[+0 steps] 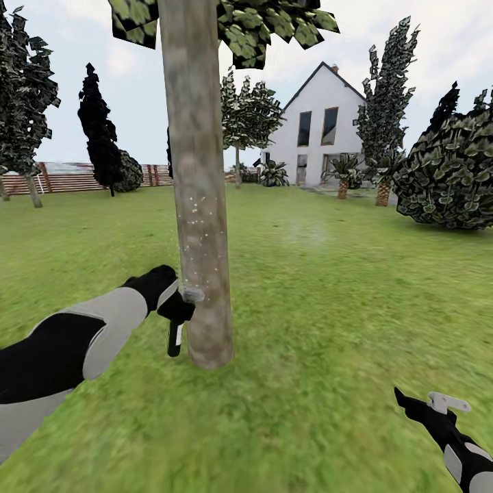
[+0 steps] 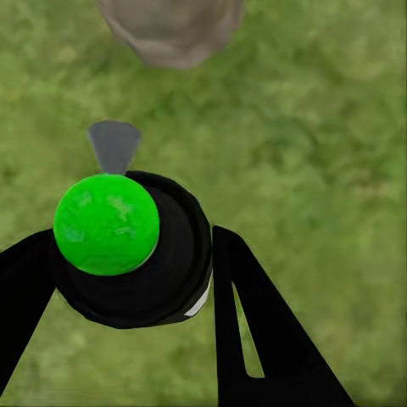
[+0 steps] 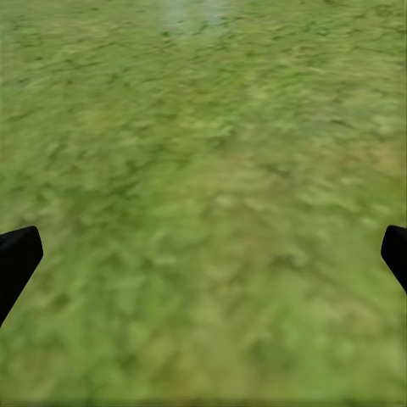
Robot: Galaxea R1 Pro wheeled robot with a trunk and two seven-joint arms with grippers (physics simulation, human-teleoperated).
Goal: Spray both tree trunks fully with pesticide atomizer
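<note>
Pesticide atomizer (image 1: pixel 176 327) hangs clamped in our left gripper (image 1: pixel 179 309), its black body pointing down just beside the tree trunk (image 1: pixel 198 185) on the lawn (image 1: pixel 308 308). From the left wrist we see the fingers (image 2: pixel 254 331) closed around the sprayer's black body, topped by a green cap (image 2: pixel 106 224). Our left arm reaches forward, nearly level. Low at the right, our right gripper (image 1: pixel 411 400) hovers over grass, fingers (image 3: pixel 17 259) spread wide and holding nothing. The trunk's top is cut off by the frame; pale specks dot its bark.

Even shadowless daylight (grass blurry)
</note>
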